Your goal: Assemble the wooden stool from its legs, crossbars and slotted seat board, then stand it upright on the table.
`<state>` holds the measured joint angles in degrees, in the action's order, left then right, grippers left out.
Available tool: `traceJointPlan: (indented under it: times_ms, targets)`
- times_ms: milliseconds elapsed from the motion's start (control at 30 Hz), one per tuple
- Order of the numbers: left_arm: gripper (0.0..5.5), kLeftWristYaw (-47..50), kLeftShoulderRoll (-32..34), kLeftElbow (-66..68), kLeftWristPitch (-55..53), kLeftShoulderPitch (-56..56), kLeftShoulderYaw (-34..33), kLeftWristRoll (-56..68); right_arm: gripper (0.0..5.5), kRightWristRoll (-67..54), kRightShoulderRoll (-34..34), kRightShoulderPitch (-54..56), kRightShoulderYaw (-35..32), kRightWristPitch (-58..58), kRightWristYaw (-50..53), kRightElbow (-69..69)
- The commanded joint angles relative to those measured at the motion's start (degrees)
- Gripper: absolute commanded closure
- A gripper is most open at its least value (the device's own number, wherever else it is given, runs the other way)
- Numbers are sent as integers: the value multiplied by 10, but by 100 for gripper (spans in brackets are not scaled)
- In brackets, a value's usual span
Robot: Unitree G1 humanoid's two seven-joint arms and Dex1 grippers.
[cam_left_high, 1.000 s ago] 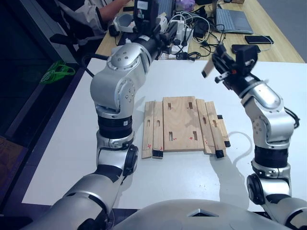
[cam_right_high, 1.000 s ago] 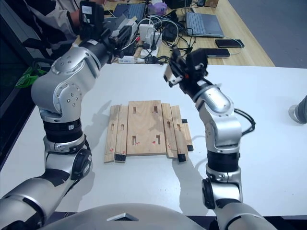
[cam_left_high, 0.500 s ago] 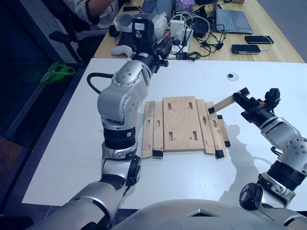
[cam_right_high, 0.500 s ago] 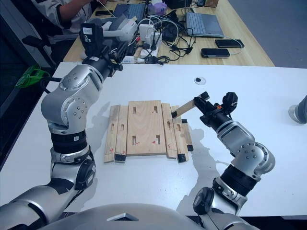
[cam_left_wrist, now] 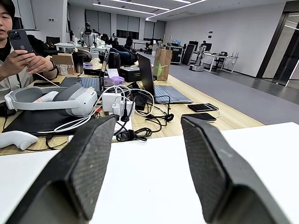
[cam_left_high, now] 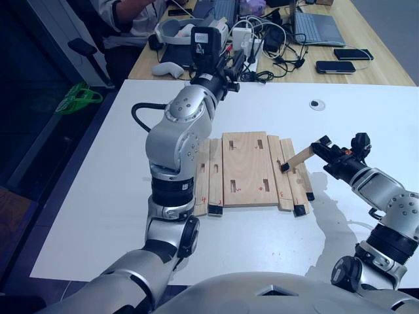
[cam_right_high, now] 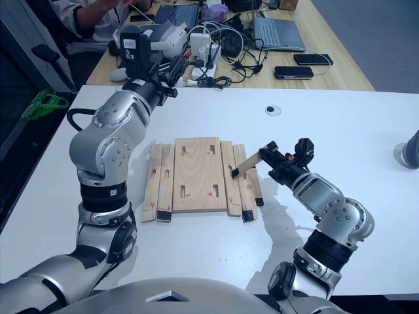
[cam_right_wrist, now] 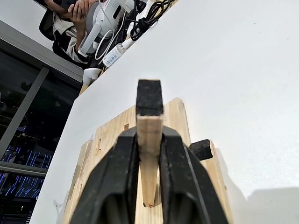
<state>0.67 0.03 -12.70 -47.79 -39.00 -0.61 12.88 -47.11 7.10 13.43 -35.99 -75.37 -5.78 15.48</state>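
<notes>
The table [cam_left_high: 366, 98] holds your board [cam_left_high: 247, 169] lying flat, planks [cam_left_high: 209, 176] flanking it on both sides. Your left wrist view shows the left gripper [cam_left_wrist: 145, 140] gaping wide (the head views place it raised near the far edge). Your right wrist view shows the right gripper [cam_right_wrist: 149, 156] pinching a leg [cam_left_high: 298, 157]. The head views put its black tip down at the right-hand planks.

Jaws apart over white table [cam_left_wrist: 152, 186]
</notes>
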Motion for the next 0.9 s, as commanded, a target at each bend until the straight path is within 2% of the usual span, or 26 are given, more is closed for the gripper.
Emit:
traceJointPlan:
  times_ms: [33, 600, 900]
  targets:
    - [293, 2, 2, 8, 7, -3, -1, -9, 510, 0, -8, 4, 6, 8, 20, -9]
    - [293, 2, -4, 34, 38, -17, 1, -18, 510, -13, -23, 49, 25, 64, 74, -55]
    - [293, 7, -10, 36, 44, -12, -1, -18, 510, -2, 15, 39, 43, 38, 76, -57]
